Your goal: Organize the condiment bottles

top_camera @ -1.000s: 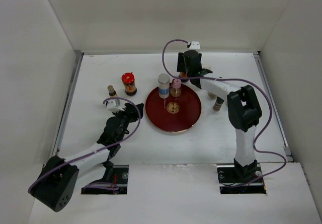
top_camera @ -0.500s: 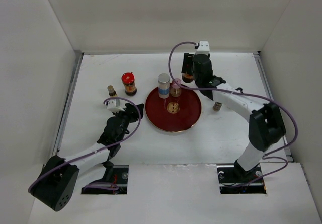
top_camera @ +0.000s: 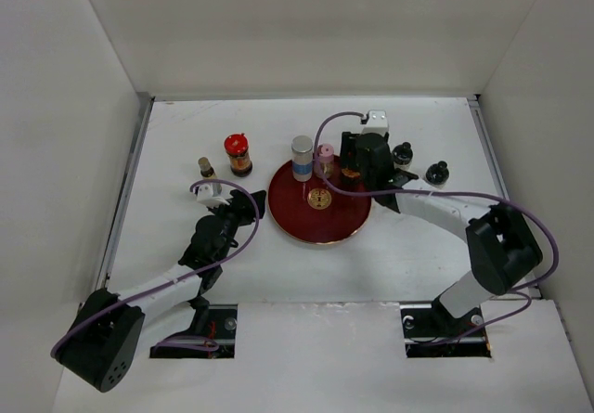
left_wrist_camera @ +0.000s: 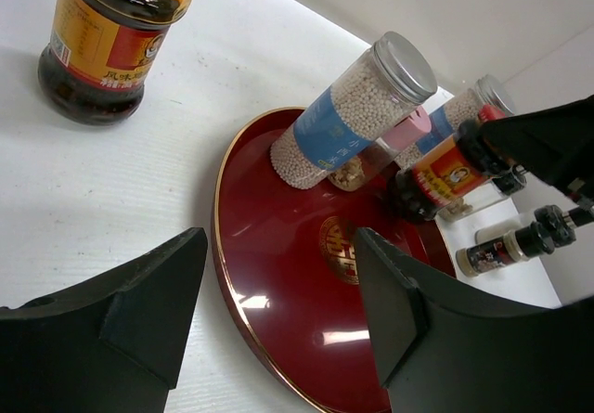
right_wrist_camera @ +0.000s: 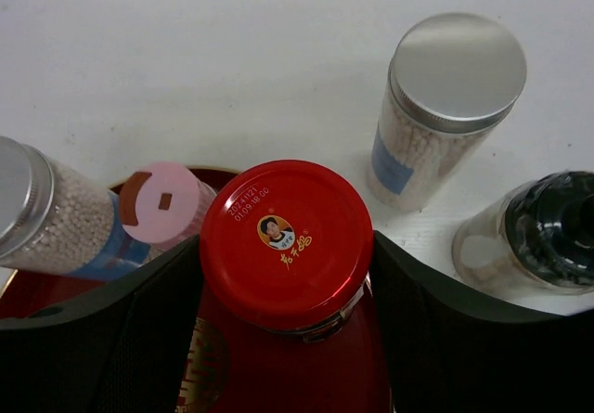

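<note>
My right gripper [top_camera: 357, 167] [right_wrist_camera: 288, 316] is shut on a red-lidded brown jar [right_wrist_camera: 286, 241] [left_wrist_camera: 444, 177], holding it upright over the back right part of the dark red plate [top_camera: 320, 216]. A silver-capped blue-labelled cylinder [top_camera: 302, 158] [left_wrist_camera: 357, 107] and a pink-capped bottle [top_camera: 325, 160] [right_wrist_camera: 162, 204] stand on the plate's back edge, just left of that jar. A second red-lidded jar [top_camera: 238, 153] [left_wrist_camera: 111, 37] and a tiny bottle [top_camera: 206, 166] stand on the table left of the plate. My left gripper [top_camera: 243, 204] [left_wrist_camera: 283, 306] hangs open and empty at the plate's left rim.
Two black-capped bottles [top_camera: 402, 154] [top_camera: 436, 173] stand on the table right of the plate. Another silver-capped cylinder [right_wrist_camera: 445, 107] stands just behind the right gripper. White walls enclose the table on the left, back and right.
The right gripper has carried the red-lidded jar from the back of the table forward to the plate's back right part. The left arm has stayed where it was.
</note>
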You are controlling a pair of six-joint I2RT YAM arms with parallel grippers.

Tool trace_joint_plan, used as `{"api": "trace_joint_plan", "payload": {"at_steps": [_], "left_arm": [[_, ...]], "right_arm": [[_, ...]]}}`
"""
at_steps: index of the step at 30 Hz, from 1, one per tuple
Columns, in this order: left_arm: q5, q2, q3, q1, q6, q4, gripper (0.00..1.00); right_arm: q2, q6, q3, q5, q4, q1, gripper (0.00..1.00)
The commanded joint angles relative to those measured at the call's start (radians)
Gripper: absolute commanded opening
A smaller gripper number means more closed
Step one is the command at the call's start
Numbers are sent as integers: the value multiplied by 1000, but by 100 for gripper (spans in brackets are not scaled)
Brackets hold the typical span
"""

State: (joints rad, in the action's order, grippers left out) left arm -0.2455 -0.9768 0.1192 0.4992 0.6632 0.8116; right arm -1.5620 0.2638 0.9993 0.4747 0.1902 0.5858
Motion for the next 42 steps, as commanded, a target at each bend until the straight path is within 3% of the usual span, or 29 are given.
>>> {"api": "trace_joint_plan", "payload": {"at_steps": [1, 8, 15, 19, 25, 29, 34, 42], "left_arm": [[18, 21, 28, -4, 13, 38, 64], [20, 18, 28, -6, 16, 38, 64], [22, 23, 27, -8, 18, 38, 64], [20, 9, 28, -8, 18, 41, 65], [17, 12, 30, -4, 18, 38, 66], [20, 6, 30, -1, 18, 43, 67], [20, -3, 30, -8, 18, 44, 67], [22, -13, 31, -4, 19, 47, 67]], "right_arm": [[14, 38, 36, 22, 184, 19, 50], [-36, 37, 30, 33, 212, 22, 54], [-15, 43, 12, 30, 207, 22, 81], [58, 38, 13, 16, 192, 21, 88], [83, 37, 57, 22, 125, -89, 83], [8, 31, 152, 18, 14, -165, 87], [-104, 3, 254, 2, -44, -195, 93], [-247, 5, 348, -16, -69, -215, 90]]}}
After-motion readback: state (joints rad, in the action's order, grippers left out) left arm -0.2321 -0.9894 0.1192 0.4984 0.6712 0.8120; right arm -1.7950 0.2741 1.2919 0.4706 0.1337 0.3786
